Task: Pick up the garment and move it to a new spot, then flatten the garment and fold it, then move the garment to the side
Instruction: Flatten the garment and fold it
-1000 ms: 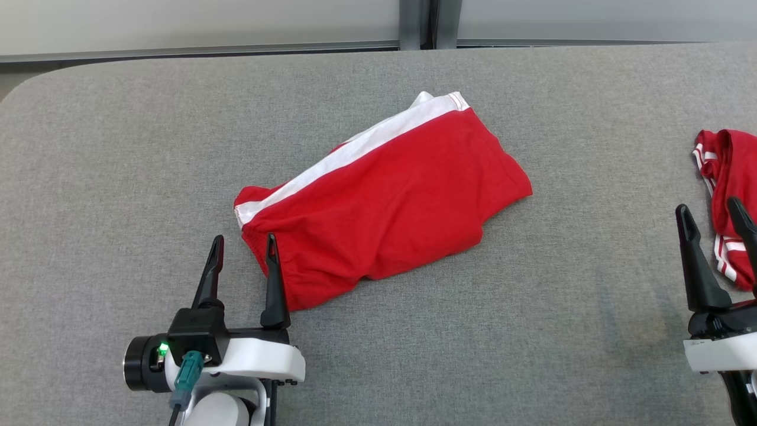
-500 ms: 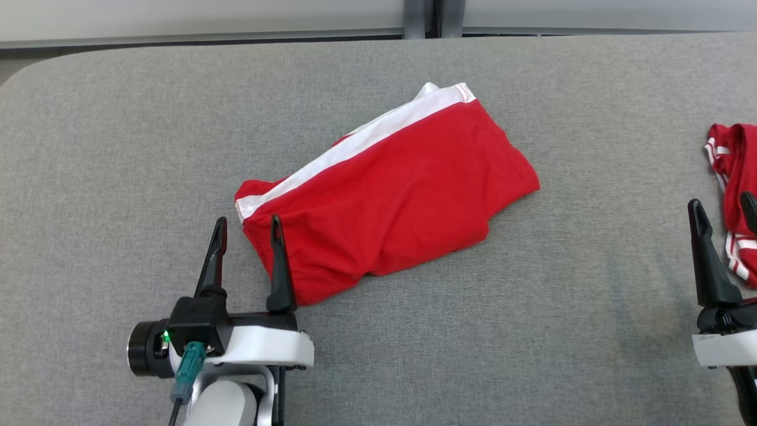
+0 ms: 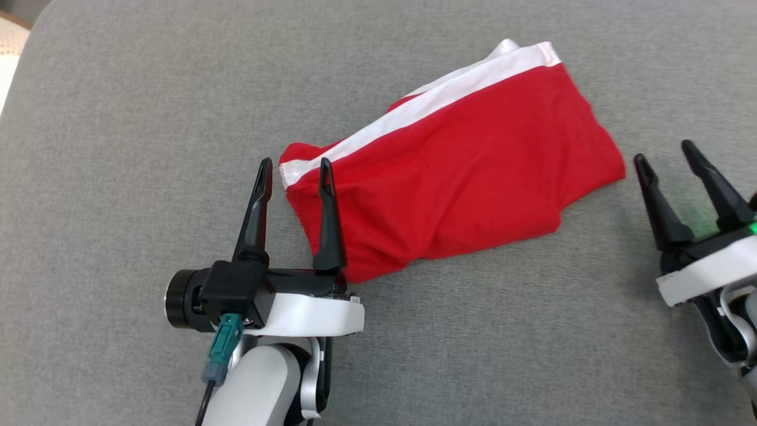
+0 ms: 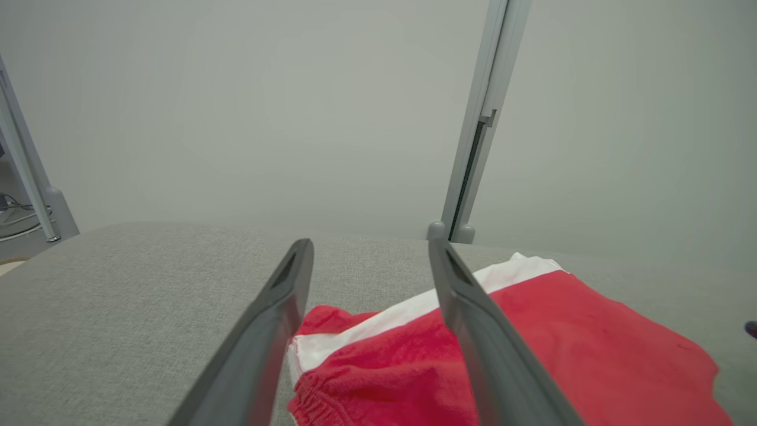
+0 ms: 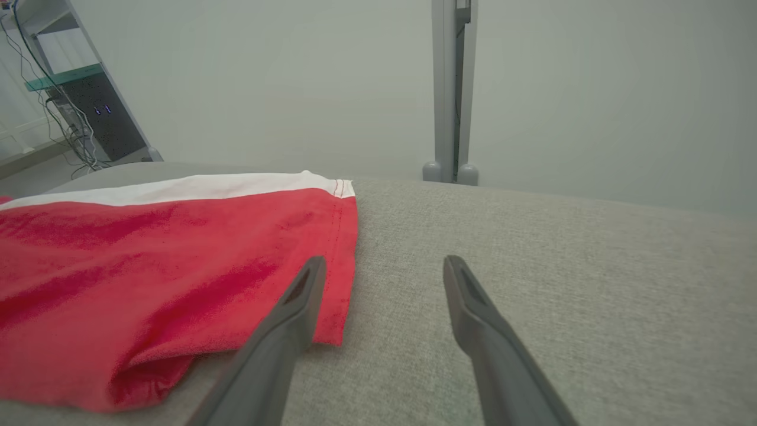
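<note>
The garment (image 3: pixel 461 171) is a pair of red shorts with a white side stripe, lying folded and slanted on the grey table (image 3: pixel 118 148). My left gripper (image 3: pixel 294 167) stands open at its elastic waistband corner, one finger over the red cloth, the other over bare table. In the left wrist view that waistband (image 4: pixel 378 367) lies between the spread fingers of my left gripper (image 4: pixel 368 251). To the right of the shorts' leg hem my right gripper (image 3: pixel 665 154) is open and holds nothing. The right wrist view has the hem (image 5: pixel 337 248) just beside the left finger of my right gripper (image 5: pixel 384 266).
The grey cloth-covered table has a rounded far left corner (image 3: pixel 41 18). Behind it stand pale wall panels with a grey post (image 5: pixel 449 89). A rack with cables (image 5: pixel 71 100) is off to the left in the right wrist view.
The head camera has tilted down and turned, so the whole picture shifted; the second red garment at the right has left the view. The right gripper now stands closer to the shorts' hem.
</note>
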